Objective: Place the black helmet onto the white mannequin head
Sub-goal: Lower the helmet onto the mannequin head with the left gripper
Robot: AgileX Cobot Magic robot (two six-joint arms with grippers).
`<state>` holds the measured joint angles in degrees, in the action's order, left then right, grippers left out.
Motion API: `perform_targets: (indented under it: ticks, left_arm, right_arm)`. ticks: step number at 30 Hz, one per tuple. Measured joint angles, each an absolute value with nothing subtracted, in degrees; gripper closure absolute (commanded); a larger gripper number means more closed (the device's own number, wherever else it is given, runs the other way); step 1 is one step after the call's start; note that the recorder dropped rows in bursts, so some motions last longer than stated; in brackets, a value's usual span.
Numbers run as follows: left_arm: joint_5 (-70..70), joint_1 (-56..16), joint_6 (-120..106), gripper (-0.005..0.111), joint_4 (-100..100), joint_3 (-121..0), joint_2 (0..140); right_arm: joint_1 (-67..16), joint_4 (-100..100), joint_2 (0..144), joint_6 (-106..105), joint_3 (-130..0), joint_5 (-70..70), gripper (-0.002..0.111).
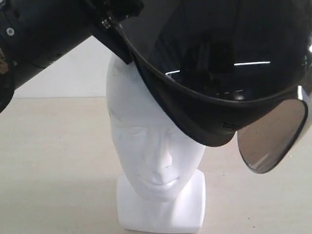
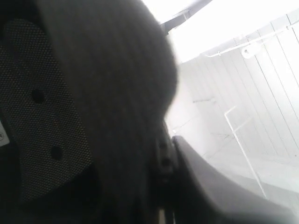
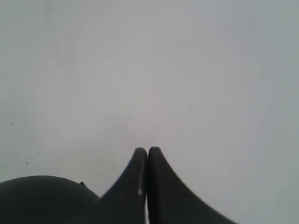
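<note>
The white mannequin head [image 1: 151, 151] stands upright on its squarish base, face toward the exterior camera. The black helmet [image 1: 219, 58] hangs tilted over its crown, the rim lying across the forehead and the smoky visor [image 1: 270, 139] hanging at the right. My left gripper [image 1: 114, 29] is shut on the helmet's rim at the upper left. In the left wrist view the gripper [image 2: 163, 154] pinches the helmet shell [image 2: 117, 93], with mesh padding [image 2: 42, 116] on the inside. My right gripper [image 3: 147, 151] is shut with nothing in it, over a pale surface; it is out of the exterior view.
The head stands on a beige table [image 1: 48, 161] before a white wall [image 1: 73, 73]. The left arm's black body [image 1: 44, 34] fills the upper left corner. A panelled wall with pipes [image 2: 243, 93] shows in the left wrist view. A dark rounded shape [image 3: 42, 198] sits beside the right fingers.
</note>
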<state>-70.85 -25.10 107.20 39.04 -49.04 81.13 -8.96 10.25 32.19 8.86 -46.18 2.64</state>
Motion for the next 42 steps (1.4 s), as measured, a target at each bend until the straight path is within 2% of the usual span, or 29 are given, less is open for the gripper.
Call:
perform_targets:
  ticks: [7, 12, 28, 35, 42]
  left_arm:
    - [-72.7, -24.0, 106.3, 0.102, 38.3, -47.0, 80.9]
    - [-74.2, -22.0, 106.3, 0.102, 38.2, -45.6, 80.6]
    - [-74.0, -21.6, 101.2, 0.102, 33.7, -42.6, 79.8]
    - [-73.3, -17.7, 102.8, 0.102, 34.7, -42.2, 80.5]
    - [-73.0, -16.9, 103.3, 0.102, 35.2, -42.2, 80.5]
  right_arm:
    - [-21.8, 10.0, 47.2, 1.8, -61.1, 6.8, 0.109]
    - [-27.4, 10.0, 55.1, -0.5, -68.1, 11.1, 0.109]
    - [-28.0, 10.0, 59.6, -4.3, -70.2, 18.2, 0.109]
    - [-28.0, 10.0, 59.6, -4.5, -70.2, 18.5, 0.109]
    - [-28.0, 10.0, 61.9, -4.5, -70.2, 19.2, 0.109]
